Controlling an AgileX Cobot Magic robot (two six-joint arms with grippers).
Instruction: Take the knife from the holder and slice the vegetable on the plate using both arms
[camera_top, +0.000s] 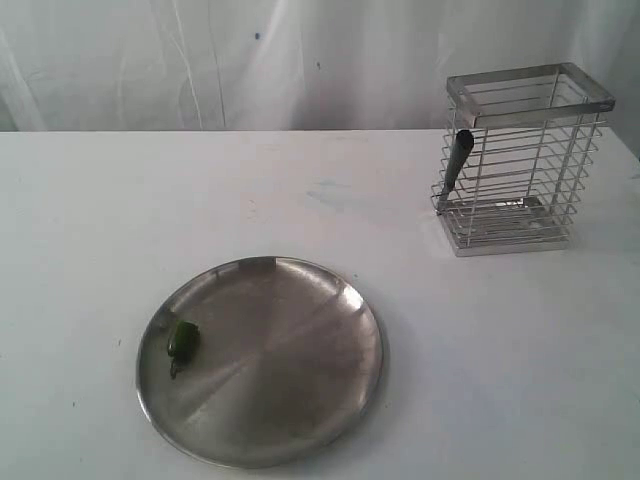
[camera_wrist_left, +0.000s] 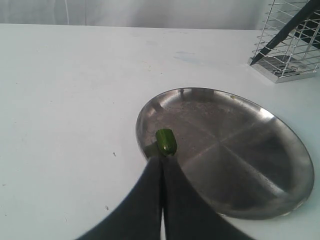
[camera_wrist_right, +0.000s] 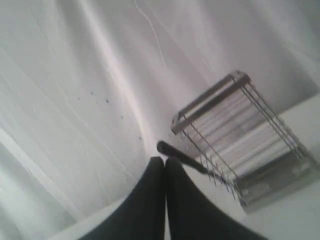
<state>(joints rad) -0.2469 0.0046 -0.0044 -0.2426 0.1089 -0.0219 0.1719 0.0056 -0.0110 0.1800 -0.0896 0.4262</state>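
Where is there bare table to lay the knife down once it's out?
Bare table lies between the plate and the holder, and across the back-left stretch beyond the plate. The plate's right half is bare too; the vegetable sits by its left rim. Tight only beside the holder's left wall, where the knife handle sticks out.

No readable text, label, brand, number or sign appears in any view.
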